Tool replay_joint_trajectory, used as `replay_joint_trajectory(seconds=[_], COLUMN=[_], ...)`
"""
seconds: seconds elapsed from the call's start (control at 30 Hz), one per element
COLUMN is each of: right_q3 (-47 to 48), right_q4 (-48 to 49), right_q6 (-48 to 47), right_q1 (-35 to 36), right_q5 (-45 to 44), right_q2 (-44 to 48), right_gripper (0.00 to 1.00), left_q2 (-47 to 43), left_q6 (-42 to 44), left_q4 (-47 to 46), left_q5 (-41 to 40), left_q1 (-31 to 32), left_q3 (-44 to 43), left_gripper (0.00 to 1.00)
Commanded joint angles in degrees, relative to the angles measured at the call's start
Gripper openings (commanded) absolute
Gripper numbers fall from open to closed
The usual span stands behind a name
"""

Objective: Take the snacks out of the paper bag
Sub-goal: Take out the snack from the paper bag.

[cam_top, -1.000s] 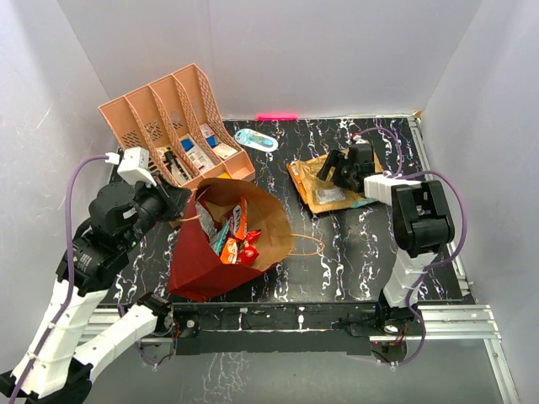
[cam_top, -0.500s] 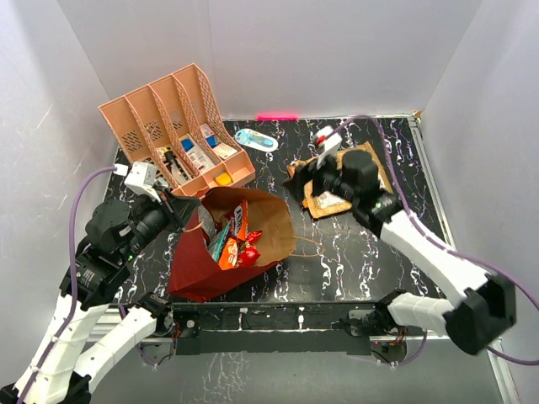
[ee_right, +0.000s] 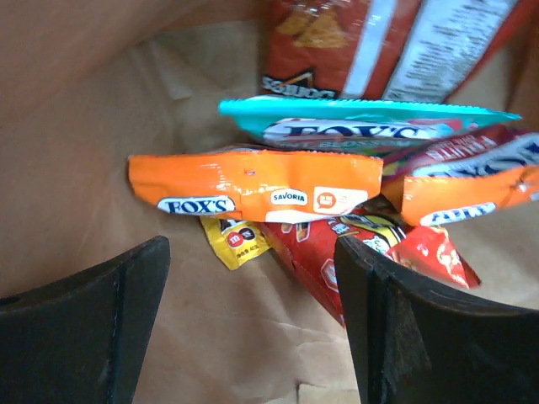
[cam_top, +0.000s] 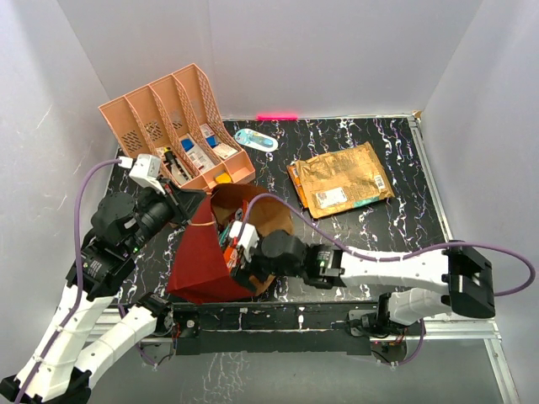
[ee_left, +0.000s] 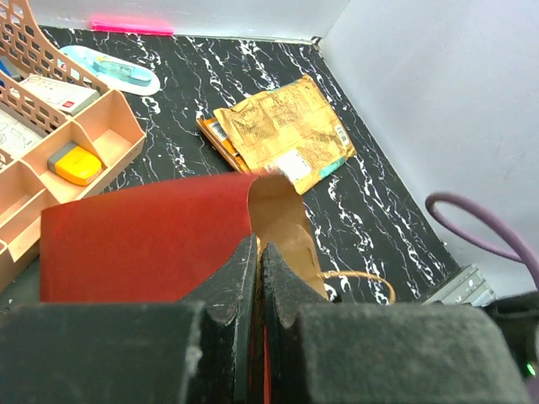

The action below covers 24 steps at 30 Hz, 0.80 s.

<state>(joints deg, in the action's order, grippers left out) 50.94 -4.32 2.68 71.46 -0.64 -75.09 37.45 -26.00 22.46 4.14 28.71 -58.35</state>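
Snacks [ee_right: 337, 252]: mostly down inside the paper bag [cam_top: 195, 257], near-left on the tabletop [cam_top: 379, 223], piled on the bag's brown inner face.

At the left, left hand [ee_left: 258, 251] pinched together on the bag's upper rim, holding the mouth up and open. Thin paper, likely to crease or tear under a hard pull.

Inside, from the left: small yellow packet [ee_right: 236, 240] tucked under a long orange packet [ee_right: 253, 185], teal packet [ee_right: 362, 122] just above it, red wrappers below and to the right, a larger red-orange chip bag [ee_right: 370, 42] at the back. All probably light, soft and crackly, with slick foil skins. Apt to slide out of a shallow pinch, and to crush if squeezed over the contents. Best taken by a flat sealed end, or across the narrow width of the orange packet, foremost in the right wrist view.

Right hand [ee_right: 248, 320] reaching into the bag, fingers wide apart and empty, straddling the space just below that orange packet.

Far right, well clear of the bag: gold packets [cam_top: 341, 178] already out on the tabletop, flat and overlapping.
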Motion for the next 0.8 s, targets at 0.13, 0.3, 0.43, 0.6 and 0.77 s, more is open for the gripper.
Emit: replay_joint_trajectory(seconds=[0.13,0.3,0.43,0.6,0.77], right_q3=[2.6,2.4,-2.8,-8.0,-7.0], right_q4=[17.9,17.9,15.3,12.0,4.5], right_q6=[8.8,4.6,-4.7,-29.5,-59.5], right_q1=[9.1,8.0,1.3,-8.8,-11.2], right_q5=[-3.4,-10.8,-7.9,8.4,17.6], right_q2=[-6.4,-5.3,1.0,9.1,9.0], right_gripper=[0.82,0.89,0.9,0.9,0.89], left_q2=[1.7,1.0,-0.7,-1.9,-1.5], left_q6=[2.1,0.2,-0.7,-1.2,-0.6], left_q4=[-2.9,-2.3,-2.0,-1.6,-1.0], left_q5=[2.2,1.6,0.9,0.3,-0.5], left_q1=[0.0,0.0,0.1,0.0,0.0], left_q3=[-0.7,-0.5,0.5,1.1,0.6], left_gripper=[0.0,0.0,0.0,0.0,0.0])
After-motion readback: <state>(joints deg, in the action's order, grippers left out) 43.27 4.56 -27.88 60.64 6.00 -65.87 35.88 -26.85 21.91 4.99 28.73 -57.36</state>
